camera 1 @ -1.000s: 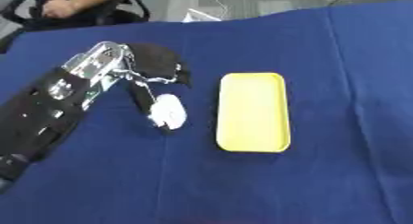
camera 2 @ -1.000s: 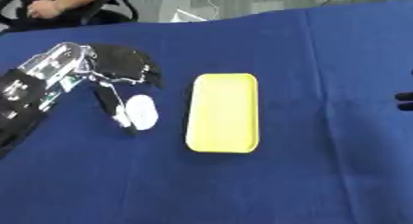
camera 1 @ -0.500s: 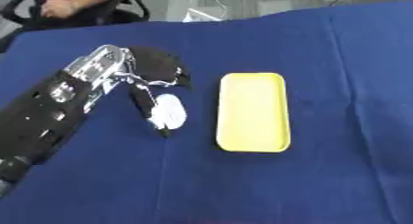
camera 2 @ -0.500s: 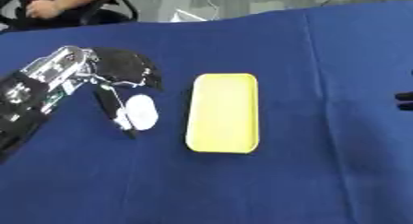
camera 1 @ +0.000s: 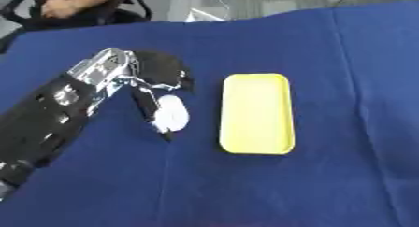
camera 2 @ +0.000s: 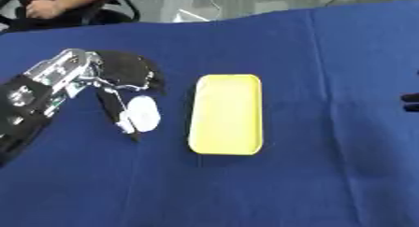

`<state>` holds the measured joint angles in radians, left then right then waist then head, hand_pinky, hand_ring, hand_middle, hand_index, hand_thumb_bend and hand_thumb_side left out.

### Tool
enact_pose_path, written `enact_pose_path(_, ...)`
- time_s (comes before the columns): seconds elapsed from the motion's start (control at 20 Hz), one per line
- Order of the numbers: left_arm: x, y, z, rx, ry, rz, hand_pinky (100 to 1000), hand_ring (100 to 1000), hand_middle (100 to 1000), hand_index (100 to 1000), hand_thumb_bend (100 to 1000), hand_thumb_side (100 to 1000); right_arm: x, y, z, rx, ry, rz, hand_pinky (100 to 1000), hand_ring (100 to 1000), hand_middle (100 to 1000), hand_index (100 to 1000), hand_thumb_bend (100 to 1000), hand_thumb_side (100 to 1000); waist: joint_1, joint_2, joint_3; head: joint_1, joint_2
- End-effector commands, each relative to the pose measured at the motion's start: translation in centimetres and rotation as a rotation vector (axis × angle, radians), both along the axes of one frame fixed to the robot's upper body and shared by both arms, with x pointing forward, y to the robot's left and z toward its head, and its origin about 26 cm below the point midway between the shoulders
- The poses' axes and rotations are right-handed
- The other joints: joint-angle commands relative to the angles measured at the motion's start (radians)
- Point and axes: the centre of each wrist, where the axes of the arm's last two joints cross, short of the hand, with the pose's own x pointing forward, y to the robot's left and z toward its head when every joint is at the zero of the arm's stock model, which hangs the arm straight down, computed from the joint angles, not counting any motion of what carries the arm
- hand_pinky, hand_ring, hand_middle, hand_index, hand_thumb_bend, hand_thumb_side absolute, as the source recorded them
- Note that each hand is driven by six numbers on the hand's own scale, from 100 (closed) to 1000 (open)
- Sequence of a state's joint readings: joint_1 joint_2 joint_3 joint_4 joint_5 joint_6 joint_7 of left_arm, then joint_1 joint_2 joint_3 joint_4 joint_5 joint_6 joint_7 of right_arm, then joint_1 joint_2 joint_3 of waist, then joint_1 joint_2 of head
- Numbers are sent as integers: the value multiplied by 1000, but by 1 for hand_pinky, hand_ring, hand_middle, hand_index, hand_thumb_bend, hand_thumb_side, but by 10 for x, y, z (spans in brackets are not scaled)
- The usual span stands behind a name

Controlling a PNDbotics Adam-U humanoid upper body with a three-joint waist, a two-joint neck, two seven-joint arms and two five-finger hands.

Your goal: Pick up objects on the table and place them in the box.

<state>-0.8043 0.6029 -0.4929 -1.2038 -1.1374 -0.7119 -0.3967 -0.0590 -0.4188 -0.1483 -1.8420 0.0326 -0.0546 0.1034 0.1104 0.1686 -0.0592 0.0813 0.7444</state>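
A small white rounded object (camera 1: pixel 173 115) lies on the blue table (camera 1: pixel 327 48), just left of the yellow box (camera 1: pixel 256 113), a shallow oblong tray with nothing in it. My left hand (camera 1: pixel 155 72) reaches in from the lower left and rests over the object. The dark thumb (camera 1: pixel 154 113) lies straight along its left side, and the fingers arch above it. The object rests on the cloth. Only dark fingertips of my right hand (camera 2: pixel 410 102) show at the right edge of the right eye view.
The blue cloth covers the whole table. A seated person (camera 1: pixel 78 4) is at the far left edge, behind the table, touching nothing on it. White cables (camera 1: pixel 205 13) lie past the far edge.
Hardly anything has moved. My left hand has stayed over the white object, which lies in the same spot beside the box.
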Motion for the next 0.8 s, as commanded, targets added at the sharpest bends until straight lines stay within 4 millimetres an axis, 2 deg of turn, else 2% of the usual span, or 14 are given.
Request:
enact_pose_path(0.05,1,6,7,211,89,-73,875,880,810,903,871,966,1,1,9,-14,-28,10,672,689,887,972,291,782,-6,-11,0,-3,-10)
enact_pose_path(0.8,1,10,-2,236,107,-67,875,878,806,893,871,977,1,1,10,-13,-29,12,672,689,887,972,292,783,-8,-8,0,-4,-10)
